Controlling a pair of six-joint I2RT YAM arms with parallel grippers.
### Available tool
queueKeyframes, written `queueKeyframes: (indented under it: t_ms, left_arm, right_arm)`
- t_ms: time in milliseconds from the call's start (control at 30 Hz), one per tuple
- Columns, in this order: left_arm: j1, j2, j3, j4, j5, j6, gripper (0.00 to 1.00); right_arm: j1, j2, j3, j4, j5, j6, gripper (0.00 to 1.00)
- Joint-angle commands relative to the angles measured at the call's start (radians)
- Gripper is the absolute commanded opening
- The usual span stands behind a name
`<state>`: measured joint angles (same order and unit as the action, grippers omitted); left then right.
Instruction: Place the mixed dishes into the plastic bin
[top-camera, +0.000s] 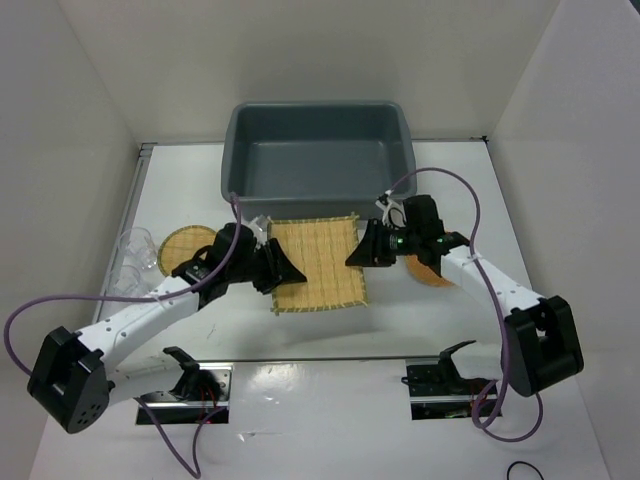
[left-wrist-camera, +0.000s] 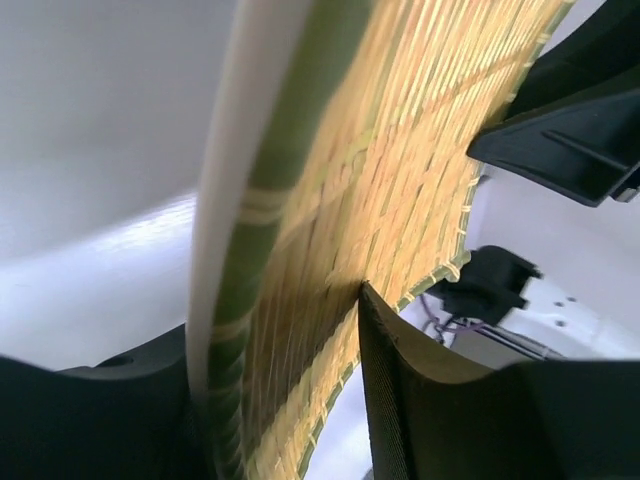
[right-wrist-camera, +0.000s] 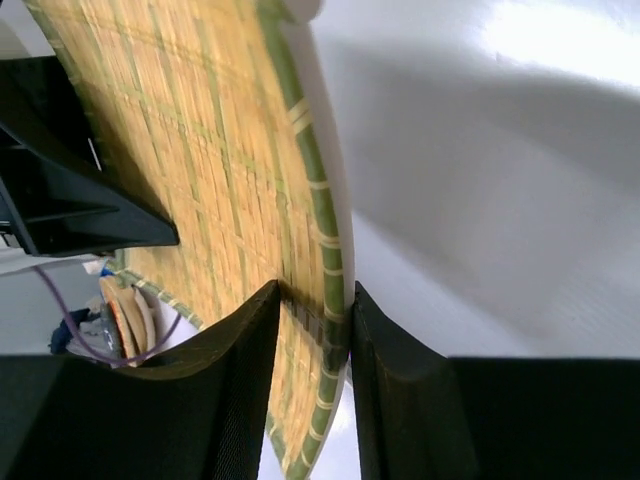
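The square yellow bamboo mat (top-camera: 318, 262), green-edged with a white underside, is held up above the table just in front of the dark grey plastic bin (top-camera: 316, 150). My left gripper (top-camera: 285, 268) is shut on its left edge and my right gripper (top-camera: 358, 252) on its right edge. In the left wrist view the mat (left-wrist-camera: 400, 150) runs between the jaws of my left gripper (left-wrist-camera: 290, 390). In the right wrist view my right gripper (right-wrist-camera: 315, 340) pinches the mat's rim (right-wrist-camera: 200, 150). One orange woven disc (top-camera: 187, 243) lies left. The other (top-camera: 432, 272) is half hidden under my right arm. Clear cups (top-camera: 135, 258) stand far left.
The bin is empty and sits against the back wall. White walls close in both sides. Two black stands (top-camera: 190, 378) (top-camera: 440, 375) sit near the front edge, with purple cables looping off both arms.
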<state>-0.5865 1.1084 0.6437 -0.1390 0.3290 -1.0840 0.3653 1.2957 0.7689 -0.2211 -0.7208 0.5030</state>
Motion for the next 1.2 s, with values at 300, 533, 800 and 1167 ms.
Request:
queueKeyframes:
  t_ms: [300, 533, 800, 1167]
  left_arm:
    - [0.079, 0.372, 0.678, 0.025, 0.22, 0.044, 0.0]
    - [0.181, 0.605, 0.904, 0.026, 0.332, 0.053, 0.0]
    - [0.26, 0.891, 1.201, 0.072, 0.424, 0.006, 0.0]
    - [0.278, 1.157, 1.496, 0.11, 0.472, -0.062, 0.0]
  right_arm:
    - [-0.063, 0.04, 0.372, 0.089, -0.311, 0.058, 0.03]
    - [-0.169, 0.234, 0.593, 0.153, -0.361, 0.137, 0.05]
    - [-0.256, 0.281, 0.662, 0.14, -0.379, 0.111, 0.75]
    - [-0.399, 0.272, 0.653, 0.095, -0.31, 0.068, 0.94]
